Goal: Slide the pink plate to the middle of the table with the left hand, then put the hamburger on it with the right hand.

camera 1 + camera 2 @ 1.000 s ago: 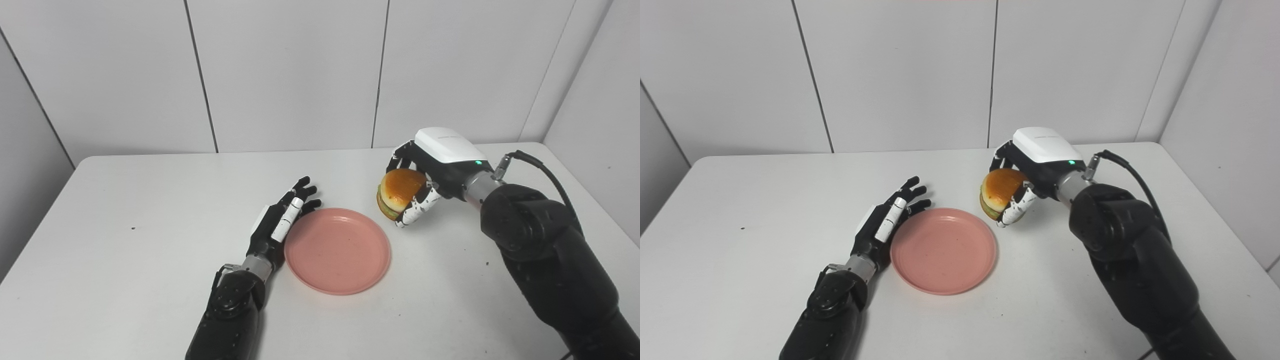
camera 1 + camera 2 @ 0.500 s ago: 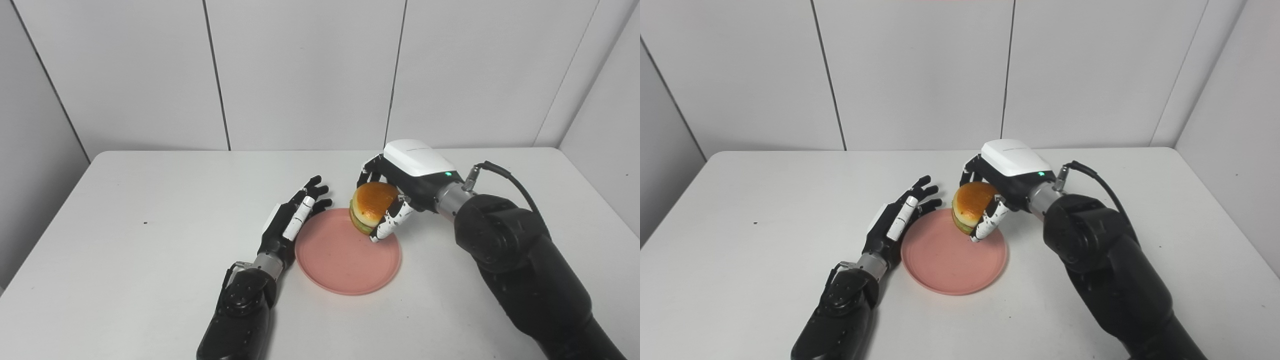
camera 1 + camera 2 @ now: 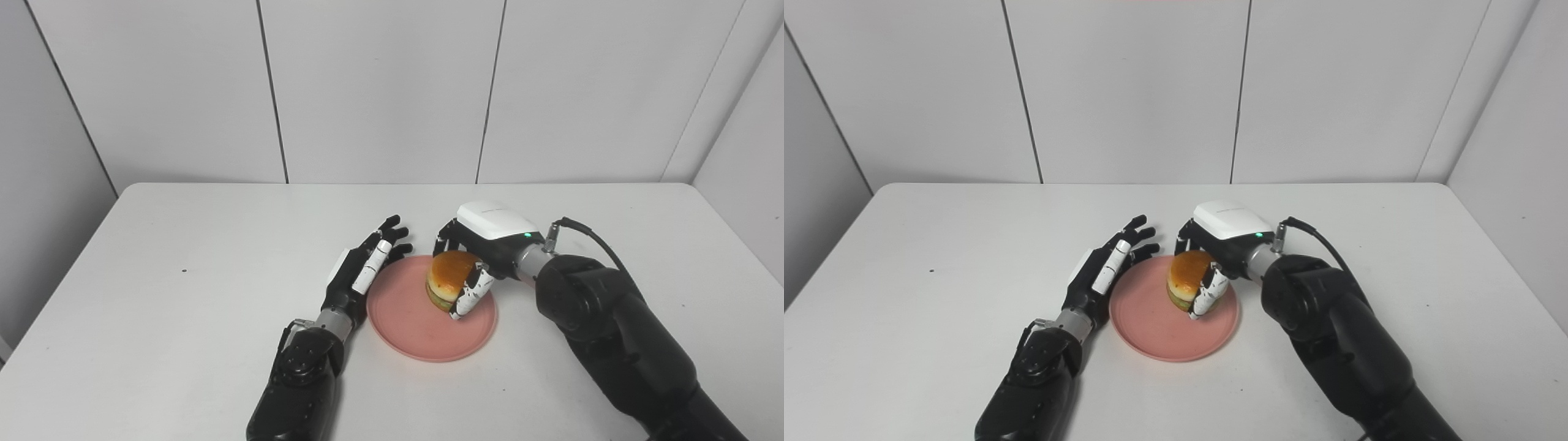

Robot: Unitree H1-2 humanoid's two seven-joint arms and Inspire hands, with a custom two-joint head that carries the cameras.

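Observation:
The pink plate (image 3: pixel 422 331) lies near the middle of the white table (image 3: pixel 184 318). My right hand (image 3: pixel 484 242) is shut on the hamburger (image 3: pixel 446 283), a golden bun with green filling, holding it low over the plate's far half; whether it touches the plate I cannot tell. My left hand (image 3: pixel 361 272) rests open on the table against the plate's left rim, fingers stretched toward the wall. In the right eye view the hamburger (image 3: pixel 1185 280) sits over the plate (image 3: pixel 1157 327) between the left hand (image 3: pixel 1102 269) and the right hand (image 3: pixel 1222 236).
Grey wall panels stand behind the table's far edge. A small dark speck (image 3: pixel 183 271) marks the tabletop at the left. A black cable (image 3: pixel 588 236) runs from my right wrist.
My right hand carried the hamburger leftward from beside the plate to over it, then lowered it. The left hand stayed by the rim. The camera view also shifted.

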